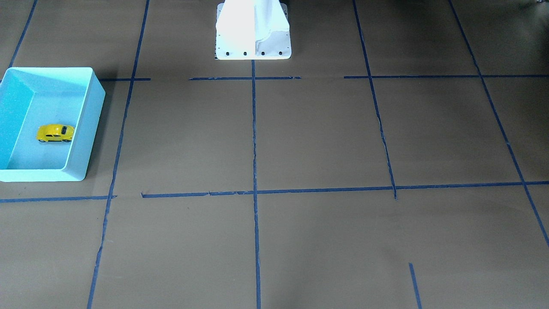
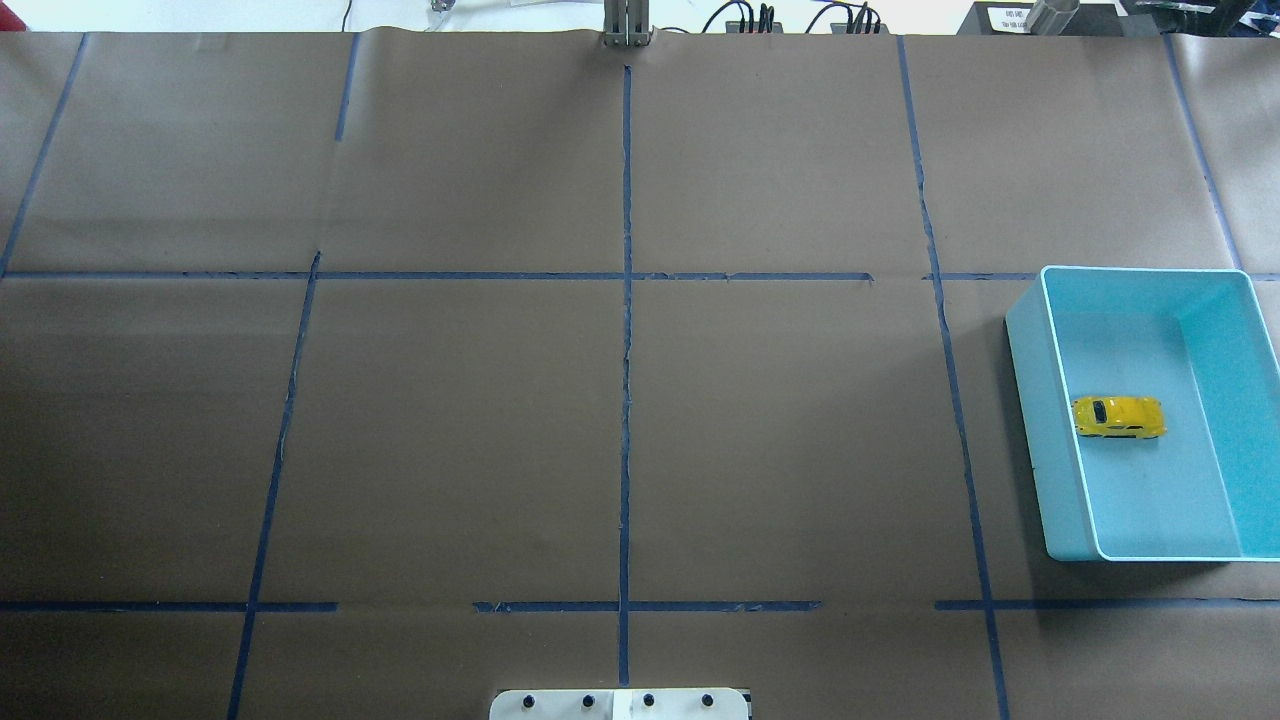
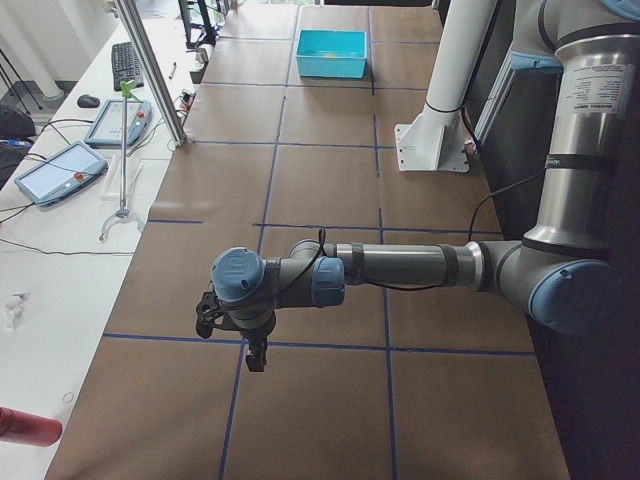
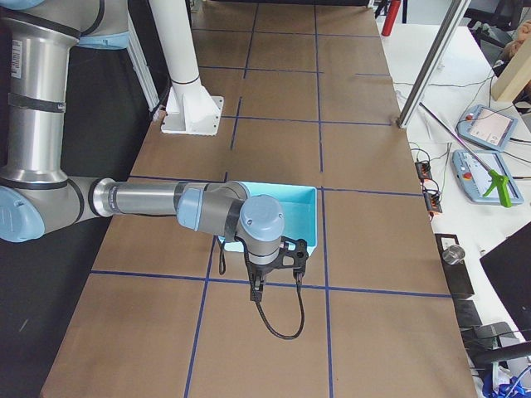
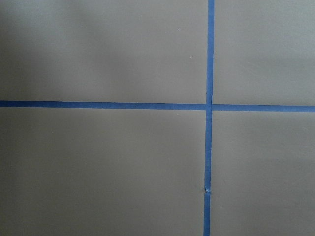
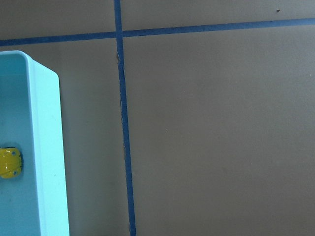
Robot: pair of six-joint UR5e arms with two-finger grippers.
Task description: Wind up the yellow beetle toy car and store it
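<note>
The yellow beetle toy car (image 1: pixel 55 133) lies inside the turquoise bin (image 1: pixel 83 141) on its floor, near the middle. It also shows in the overhead view (image 2: pixel 1118 417) inside the bin (image 2: pixel 1040 420), and at the left edge of the right wrist view (image 6: pixel 9 163). My right gripper (image 4: pixel 278 265) hangs over the table just outside the bin (image 4: pixel 305 207); I cannot tell whether it is open or shut. My left gripper (image 3: pixel 232 335) hangs over bare table at the far end from the bin (image 3: pixel 331 52); I cannot tell its state. Neither gripper shows in the overhead or front views.
The white robot pedestal (image 1: pixel 253 30) stands at the table's middle edge. Blue tape lines (image 2: pixel 626 400) grid the brown table. A side bench with tablets (image 3: pixel 60 170) and a metal post (image 3: pixel 150 70) runs along the operators' side. A red bottle (image 3: pixel 25 428) lies there.
</note>
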